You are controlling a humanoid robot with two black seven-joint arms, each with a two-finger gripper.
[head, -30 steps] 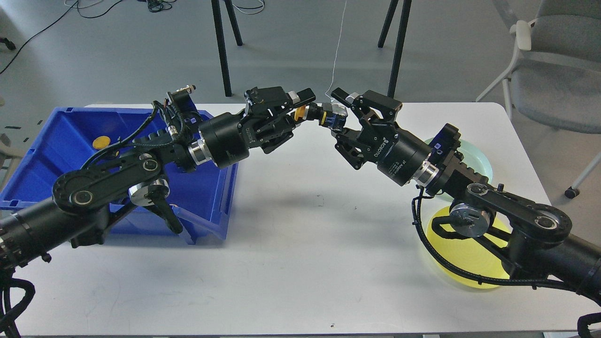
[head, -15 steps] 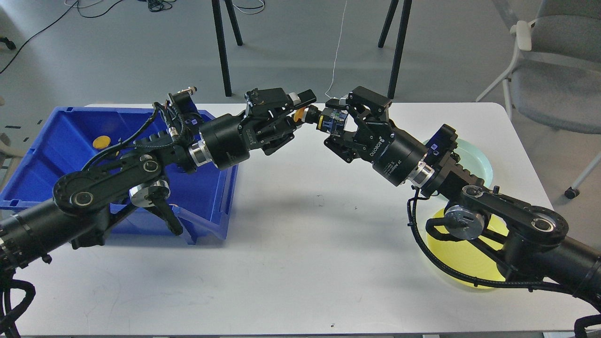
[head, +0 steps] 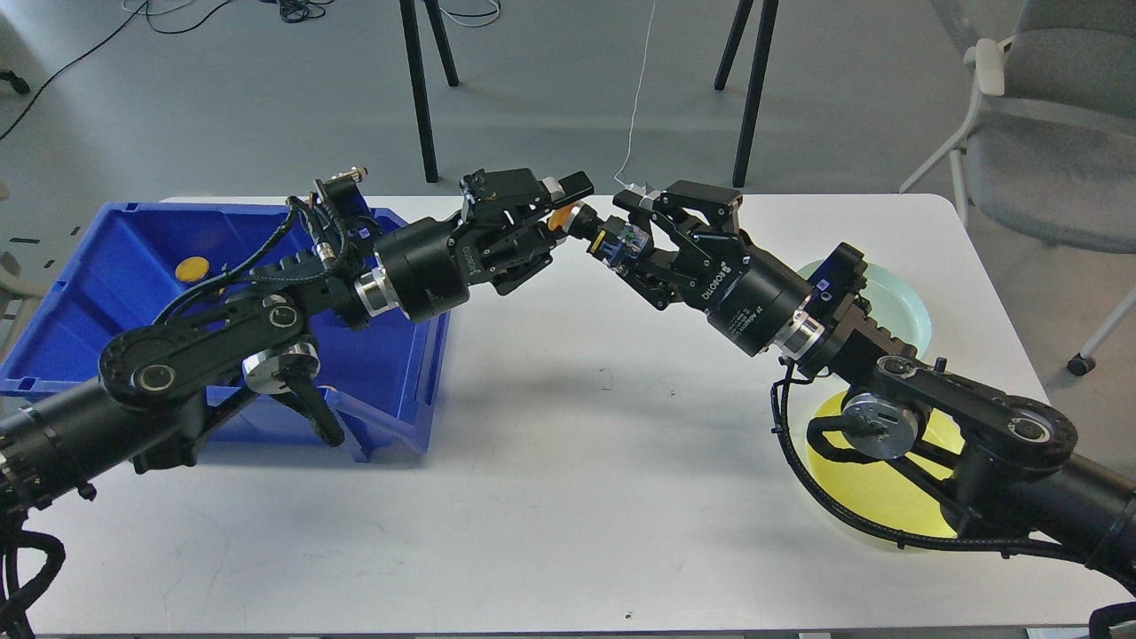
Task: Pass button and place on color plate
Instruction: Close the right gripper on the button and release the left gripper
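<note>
My left gripper (head: 568, 206) is shut on the yellow-capped end of a button (head: 593, 232) and holds it in the air over the back middle of the white table (head: 568, 461). The button's black and blue base points right. My right gripper (head: 627, 234) is open, with its fingers above and below that base, close around it. A yellow plate (head: 874, 493) lies at the right front, partly hidden under my right arm. A pale green plate (head: 901, 297) lies behind it.
A blue bin (head: 98, 266) stands on the table's left side with another yellow button (head: 191, 266) inside, partly hidden by my left arm. A grey chair (head: 1047, 151) stands off the table's right back corner. Black stand legs (head: 417, 89) rise behind the table.
My right gripper has moved left and slid its open fingers over the button's base. My left gripper has stayed shut on the button.
</note>
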